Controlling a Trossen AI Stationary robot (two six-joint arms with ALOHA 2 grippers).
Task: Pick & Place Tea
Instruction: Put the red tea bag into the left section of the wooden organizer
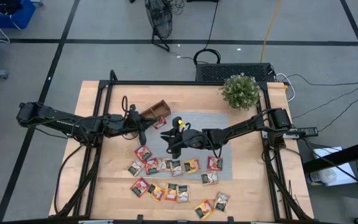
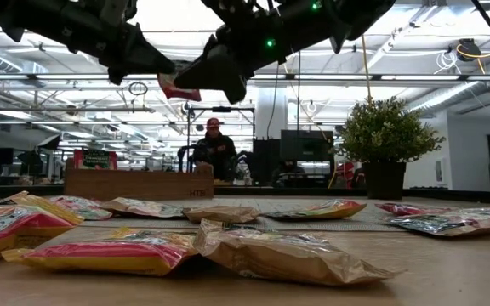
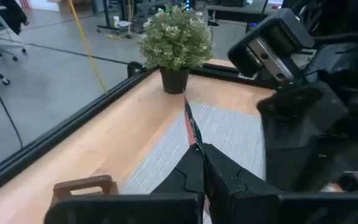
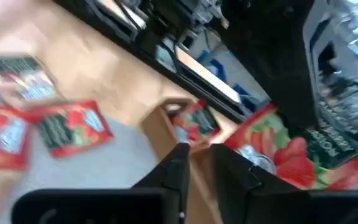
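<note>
- Your left gripper (image 1: pixel 143 129), centre-left of the high view, is clamped on a red sachet (image 3: pixel 192 127), edge-on between its fingers.
- Right gripper (image 1: pixel 174 147) sits mid-frame; whether it's parted, I can't tell.
- The other sachets (image 1: pixel 166 185) lie scattered lower centre, below the tray (image 1: pixel 153 111).

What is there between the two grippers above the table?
A red tea sachet, pinched by the left gripper, close to the right gripper; the low view shows it best.

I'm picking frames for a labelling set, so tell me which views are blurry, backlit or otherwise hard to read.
Right wrist view: smeared, the red sachet legible only as colour. Low view: backlit by ceiling lights, both arms silhouettes, nearest sachets soft. Left wrist view: sharp on the plant, dim on the fingers. High view: evenly lit.
</note>
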